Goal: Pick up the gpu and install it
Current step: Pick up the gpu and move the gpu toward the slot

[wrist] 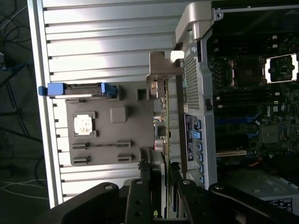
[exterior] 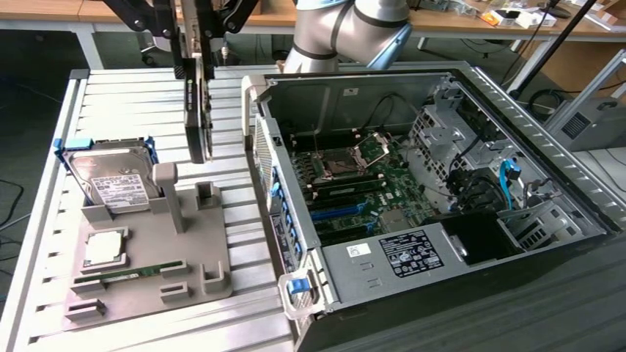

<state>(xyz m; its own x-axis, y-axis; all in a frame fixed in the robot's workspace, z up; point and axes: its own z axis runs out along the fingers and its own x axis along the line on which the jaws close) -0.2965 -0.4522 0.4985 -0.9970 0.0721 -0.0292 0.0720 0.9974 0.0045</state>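
While the gpu (exterior: 199,121) hangs on edge from the gripper (exterior: 199,70), the job stands at roughly its midpoint.

Item 1, gpu: dark flat card, held long side level, clear of the table (exterior: 117,95). It is above the far edge of the fixture (exterior: 196,271), between the hard drive (exterior: 113,180) and the case (exterior: 293,220). In the wrist view the gpu (wrist: 164,140) runs edge-on away from the gripper (wrist: 161,186), with its silvery bracket at the far end.

Item 2, gripper: jaws closed on the card's upper edge, one finger against each face.

Item 3, fixture: grey tray holding the hard drive in a blue-handled carrier, a cpu (exterior: 105,248) and a memory stick (exterior: 132,273). An upright slotted stand (exterior: 205,194) just below the card holds nothing.

Item 4, case: lying open on its side to the exterior view's right of the card, with the motherboard (exterior: 362,183) exposed. No card is seated on the board.

Status, done: pick-up, judged from the card hanging free of the fixture.

Status, left: the whole install. The card is outside the case wall, near it but not over the board, and touches no slot.
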